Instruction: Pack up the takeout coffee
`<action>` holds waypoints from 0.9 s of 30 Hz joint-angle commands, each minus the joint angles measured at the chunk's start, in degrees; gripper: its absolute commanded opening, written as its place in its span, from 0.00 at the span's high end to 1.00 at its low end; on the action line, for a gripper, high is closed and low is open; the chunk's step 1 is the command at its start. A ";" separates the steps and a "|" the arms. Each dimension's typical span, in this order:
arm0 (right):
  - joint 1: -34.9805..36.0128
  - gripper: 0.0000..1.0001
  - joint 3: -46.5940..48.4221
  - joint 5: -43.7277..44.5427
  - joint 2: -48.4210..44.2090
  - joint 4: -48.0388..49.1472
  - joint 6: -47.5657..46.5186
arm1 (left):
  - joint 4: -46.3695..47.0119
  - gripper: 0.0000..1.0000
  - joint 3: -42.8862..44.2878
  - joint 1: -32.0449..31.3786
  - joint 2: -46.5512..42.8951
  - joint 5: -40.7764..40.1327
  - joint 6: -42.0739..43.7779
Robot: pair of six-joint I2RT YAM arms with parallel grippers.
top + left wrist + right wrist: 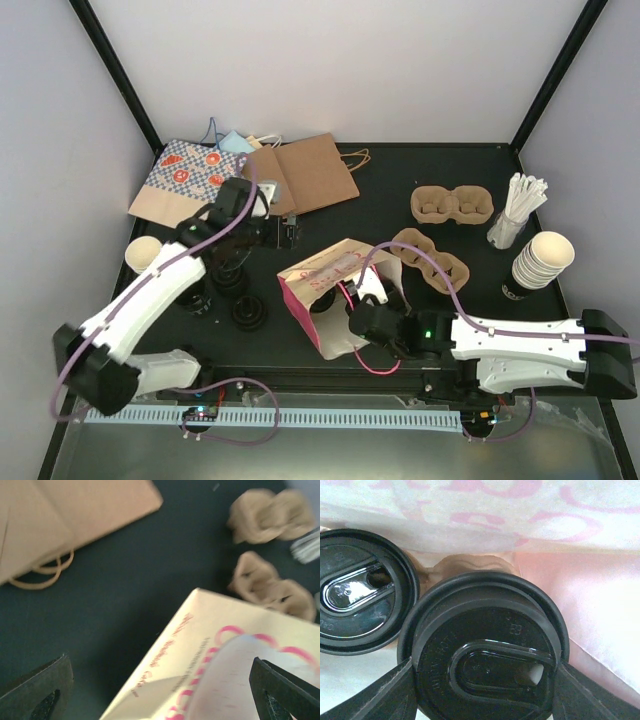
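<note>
A white paper bag with pink print (pixel 322 272) lies on its side mid-table, its mouth toward the arms. My right gripper (pixel 362 326) reaches into that mouth. In the right wrist view, two takeout coffee cups with black lids sit in a brown pulp carrier (pixel 465 562) inside the bag: one at the left (pixel 355 590) and one in front (pixel 485 615). My right gripper (pixel 485 669) is shut on the front cup's lid, a finger on each side. My left gripper (pixel 289 233) hovers open and empty over the bag's far end (pixel 210 645).
A flat brown bag (pixel 305 170) and a patterned bag (pixel 185 180) lie at the back left. Two empty pulp carriers (pixel 452 205) (pixel 430 258), a stirrer holder (pixel 520 205) and stacked lidless cups (pixel 540 262) stand at the right. Black lid stacks (pixel 245 310) and a cream cup (pixel 142 253) stand at the left.
</note>
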 commanded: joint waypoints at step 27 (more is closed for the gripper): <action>-0.49 0.49 -2.72 1.39 6.35 12.68 -8.39 | 8.21 0.36 8.46 3.81 45.51 27.86 6.09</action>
